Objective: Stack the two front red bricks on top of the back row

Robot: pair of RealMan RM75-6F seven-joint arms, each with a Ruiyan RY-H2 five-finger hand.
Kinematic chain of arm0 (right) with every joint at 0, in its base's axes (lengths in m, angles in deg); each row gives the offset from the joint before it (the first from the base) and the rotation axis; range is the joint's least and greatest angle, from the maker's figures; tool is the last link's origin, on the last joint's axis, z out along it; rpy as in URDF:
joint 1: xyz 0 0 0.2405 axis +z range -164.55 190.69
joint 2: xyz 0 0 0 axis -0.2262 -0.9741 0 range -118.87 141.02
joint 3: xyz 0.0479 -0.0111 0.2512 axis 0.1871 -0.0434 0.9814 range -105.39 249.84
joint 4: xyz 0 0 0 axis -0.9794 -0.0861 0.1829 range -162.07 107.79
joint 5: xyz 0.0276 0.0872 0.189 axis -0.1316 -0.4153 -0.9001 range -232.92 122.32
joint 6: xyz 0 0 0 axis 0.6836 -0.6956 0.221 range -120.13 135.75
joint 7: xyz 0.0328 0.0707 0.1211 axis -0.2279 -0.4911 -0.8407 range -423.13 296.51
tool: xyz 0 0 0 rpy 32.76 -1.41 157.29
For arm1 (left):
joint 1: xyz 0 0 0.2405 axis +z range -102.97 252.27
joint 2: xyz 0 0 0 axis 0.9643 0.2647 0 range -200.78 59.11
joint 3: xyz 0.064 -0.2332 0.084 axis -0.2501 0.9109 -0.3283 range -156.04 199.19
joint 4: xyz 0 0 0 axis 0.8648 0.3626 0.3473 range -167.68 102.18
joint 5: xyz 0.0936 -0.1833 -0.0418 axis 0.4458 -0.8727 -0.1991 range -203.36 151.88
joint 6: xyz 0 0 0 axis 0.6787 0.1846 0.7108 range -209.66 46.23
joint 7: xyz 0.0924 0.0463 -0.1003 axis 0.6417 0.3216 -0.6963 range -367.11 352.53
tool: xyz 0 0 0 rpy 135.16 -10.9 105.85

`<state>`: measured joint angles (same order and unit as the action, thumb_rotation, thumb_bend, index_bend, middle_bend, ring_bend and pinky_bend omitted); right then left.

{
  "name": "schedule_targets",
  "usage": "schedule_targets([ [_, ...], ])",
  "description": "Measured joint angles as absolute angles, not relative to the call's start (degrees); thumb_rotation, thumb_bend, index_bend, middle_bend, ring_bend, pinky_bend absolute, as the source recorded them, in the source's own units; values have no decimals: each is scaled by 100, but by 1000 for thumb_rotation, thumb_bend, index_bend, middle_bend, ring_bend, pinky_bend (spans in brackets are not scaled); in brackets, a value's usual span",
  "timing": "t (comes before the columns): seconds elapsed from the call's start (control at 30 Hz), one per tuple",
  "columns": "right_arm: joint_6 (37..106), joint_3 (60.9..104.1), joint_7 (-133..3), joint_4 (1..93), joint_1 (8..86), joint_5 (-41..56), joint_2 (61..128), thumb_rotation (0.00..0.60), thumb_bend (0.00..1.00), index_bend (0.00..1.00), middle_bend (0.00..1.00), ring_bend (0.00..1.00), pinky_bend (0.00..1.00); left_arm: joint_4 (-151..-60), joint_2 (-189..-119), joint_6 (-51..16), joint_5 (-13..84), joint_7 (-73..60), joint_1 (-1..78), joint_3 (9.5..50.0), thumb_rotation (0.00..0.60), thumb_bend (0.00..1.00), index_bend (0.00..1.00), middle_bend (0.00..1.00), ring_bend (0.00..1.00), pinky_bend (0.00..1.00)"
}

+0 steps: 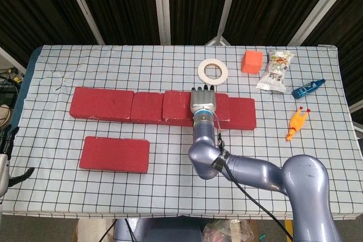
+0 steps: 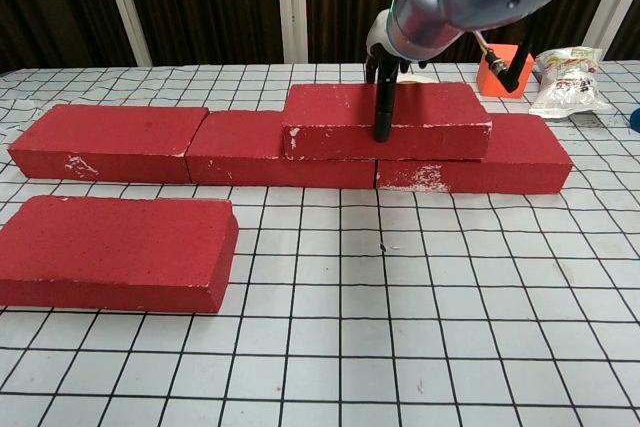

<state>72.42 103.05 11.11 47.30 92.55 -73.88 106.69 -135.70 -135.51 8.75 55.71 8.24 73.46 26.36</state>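
— Bricks: where are they found?
— One red brick [image 2: 385, 119] is laid on the back row [image 2: 190, 142] and gripped by the right hand [image 1: 203, 101]; the second front brick [image 1: 115, 154] is left on the surface [image 1: 170, 196].

A red brick [image 2: 385, 120] lies flat atop the back row [image 2: 190, 144] (three red bricks end to end), straddling its right-hand seam. Another front brick [image 2: 112, 251] lies flat before the row's left end.
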Motion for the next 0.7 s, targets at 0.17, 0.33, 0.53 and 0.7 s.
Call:
schedule_targets([
  [0.17, 7220, 10344, 1154, 4670, 9227, -7380, 10705, 600, 184, 175, 94, 0, 0, -13572, -13551, 886, 5561, 826, 7351, 2637, 600, 0, 53, 12, 0, 50],
  [0.33, 7242, 10391, 1186, 4662, 9219, -7347, 10720, 600, 183, 163, 62, 0, 0, -13572, -13558, 872, 5557, 851, 7340, 2636, 600, 0, 53, 12, 0, 50],
  [0.53, 7291, 10445, 1214, 4679, 9210, -7323, 10741, 600, 183, 108, 0, 0, 0, -13573, -13555, 884, 5547, 847, 7345, 2637, 600, 0, 53, 12, 0, 50],
  [0.7, 7338, 10493, 1220, 4707, 9196, -7306, 10750, 600, 184, 60, 0, 0, 0, -13574, -13548, 887, 5544, 838, 7348, 2634, 600, 0, 53, 12, 0, 50],
])
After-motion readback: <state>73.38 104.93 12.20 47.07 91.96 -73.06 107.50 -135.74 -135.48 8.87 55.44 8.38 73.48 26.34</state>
